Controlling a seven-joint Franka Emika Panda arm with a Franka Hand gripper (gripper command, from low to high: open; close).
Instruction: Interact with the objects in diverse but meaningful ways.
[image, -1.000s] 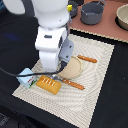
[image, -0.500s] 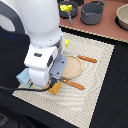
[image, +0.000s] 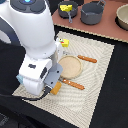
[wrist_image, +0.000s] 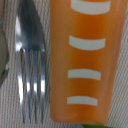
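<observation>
A: Where is the orange toy food?
B: The orange block with white curved stripes (wrist_image: 85, 60) lies right under the pincer, beside one fork (wrist_image: 31, 65), on the pale woven mat (image: 95, 75).
A: And the pincer?
B: In view below the arm's white body (image: 37, 75); it stands wide open.
A: Around it?
B: One tan plate (image: 70, 66) and two orange-handled pieces nearby; beyond, on the counter (image: 112, 35), one cheese wedge (image: 65, 8) and grey pots, one cut off.
</observation>
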